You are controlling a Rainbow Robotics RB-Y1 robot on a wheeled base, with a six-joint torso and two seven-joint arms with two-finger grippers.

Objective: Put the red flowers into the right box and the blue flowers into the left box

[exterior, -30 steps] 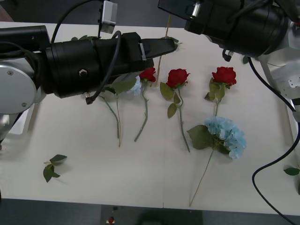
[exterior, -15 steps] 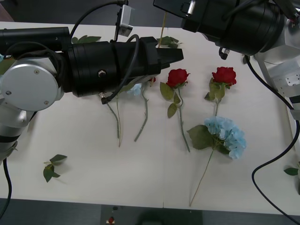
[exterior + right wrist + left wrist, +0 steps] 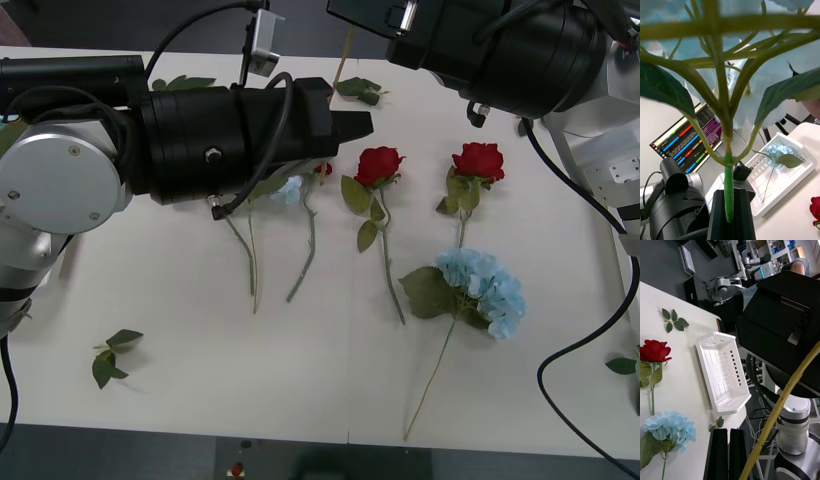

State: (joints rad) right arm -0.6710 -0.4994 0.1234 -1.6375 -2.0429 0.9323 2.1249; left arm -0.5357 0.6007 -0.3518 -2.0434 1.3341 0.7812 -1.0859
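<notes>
The right gripper, black fingers closed, is clamped on the green stem of a pale-blue hydrangea; behind it, a white slotted plastic bin with a blue flower head inside is seen at lower right. The left gripper, at upper centre of the front view, is seen with fingers together; an empty white shallow tray lies beyond. Red roses and another blue hydrangea are laid on the white table.

Red flowers, blue flowers on table.
</notes>
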